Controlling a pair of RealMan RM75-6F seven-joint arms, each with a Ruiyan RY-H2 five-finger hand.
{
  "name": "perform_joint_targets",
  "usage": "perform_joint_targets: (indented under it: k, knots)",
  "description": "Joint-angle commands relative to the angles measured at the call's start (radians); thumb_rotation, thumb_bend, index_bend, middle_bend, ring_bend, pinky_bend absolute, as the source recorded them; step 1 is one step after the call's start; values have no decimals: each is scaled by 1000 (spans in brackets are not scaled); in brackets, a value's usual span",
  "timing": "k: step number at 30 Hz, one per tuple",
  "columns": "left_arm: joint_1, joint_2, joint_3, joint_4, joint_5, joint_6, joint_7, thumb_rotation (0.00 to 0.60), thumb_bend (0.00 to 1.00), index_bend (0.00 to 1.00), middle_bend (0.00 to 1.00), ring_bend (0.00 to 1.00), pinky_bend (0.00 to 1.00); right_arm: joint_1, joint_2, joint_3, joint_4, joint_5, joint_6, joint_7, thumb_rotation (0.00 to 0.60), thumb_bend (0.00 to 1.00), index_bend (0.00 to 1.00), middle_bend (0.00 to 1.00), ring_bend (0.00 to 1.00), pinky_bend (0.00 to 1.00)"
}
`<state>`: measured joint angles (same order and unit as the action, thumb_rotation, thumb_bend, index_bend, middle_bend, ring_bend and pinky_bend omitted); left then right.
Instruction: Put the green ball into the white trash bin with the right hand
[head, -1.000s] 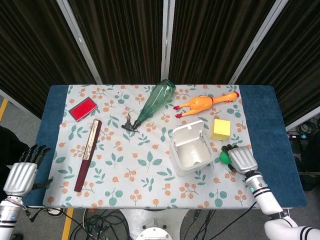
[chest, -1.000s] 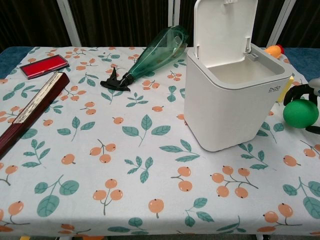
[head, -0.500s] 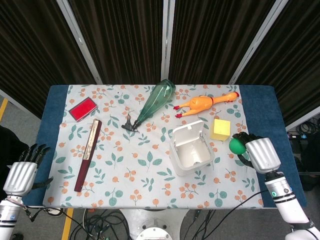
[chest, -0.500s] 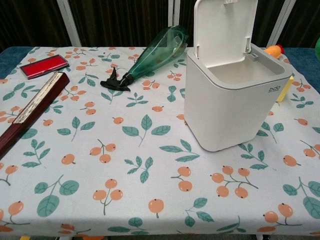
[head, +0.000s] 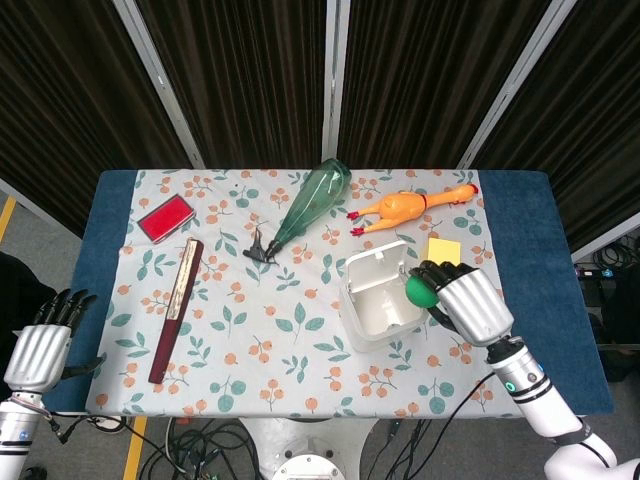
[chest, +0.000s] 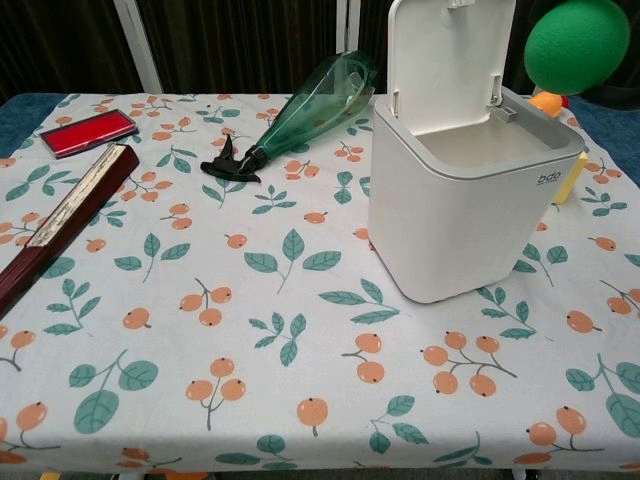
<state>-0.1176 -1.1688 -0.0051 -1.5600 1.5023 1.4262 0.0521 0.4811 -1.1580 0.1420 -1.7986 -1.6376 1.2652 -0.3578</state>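
Two hands are ours here, and only the right one is busy. Our right hand (head: 468, 306) grips the green ball (head: 419, 290) in its dark fingers, holding it in the air at the right rim of the white trash bin (head: 381, 296). From the chest view we see the ball (chest: 577, 45) raised above the bin's (chest: 455, 200) right edge, level with the upright open lid, with a dark fingertip showing at the frame's edge beside it. The bin's inside looks bare where we can see into it.

Our left hand (head: 40, 348) hangs off the table's near left corner, fingers stretched out and apart, holding nothing.

On the flowered cloth (head: 250, 320) we see a green spray bottle (head: 304, 207) lying on its side behind the bin, its black trigger toward us. A rubber chicken (head: 410, 207) lies to the right of the bottle, and a yellow block (head: 445, 248) sits just behind our right hand. Far to the left lie a red case (head: 166, 218) and, nearer us, a long dark red folded fan (head: 177, 307).
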Motion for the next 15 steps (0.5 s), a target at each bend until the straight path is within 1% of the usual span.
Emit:
perform_joint_targets:
  k: [1,3,4,5,6,8,9,11,15]
  knots:
    - [1,-2,0,4,1,2,-3,600,23,143,86,17,159,24,-22,6,-11,7,-35,-28,600,251,473,428,413,614]
    - [0,-3,0,7,0,0,-4,600,23,143,86,17,160,35,-29,8,-13,25,-58,-35,600,222,396,366,335,538]
    - [0,-4,0,8,0,-1,-5,600,23,143,85,17,160,42,-33,9,-12,35,-73,-33,600,200,345,312,275,486]
    - [1,-4,0,8,0,0,-6,600,23,143,85,17,159,47,-35,8,-11,41,-83,-29,600,175,283,254,216,434]
    - [1,-4,-1,9,0,1,-7,600,23,143,85,17,159,51,-34,7,-11,46,-94,-21,600,156,233,215,177,399]
    - [3,-3,-1,11,-1,3,-10,600,23,143,86,17,159,59,-27,1,-15,58,-119,0,600,95,73,102,61,289]
    - [3,-3,-1,11,-2,3,-11,600,23,143,86,17,159,61,-23,0,-16,62,-125,6,600,72,29,66,27,251]
    - [3,-2,-1,12,-2,3,-13,600,23,143,86,17,159,62,-16,-3,-18,64,-128,16,600,31,0,30,0,204]
    - [1,-2,-1,13,-1,0,-12,600,23,143,86,17,159,53,-3,-12,-19,47,-107,46,600,6,0,20,0,190]
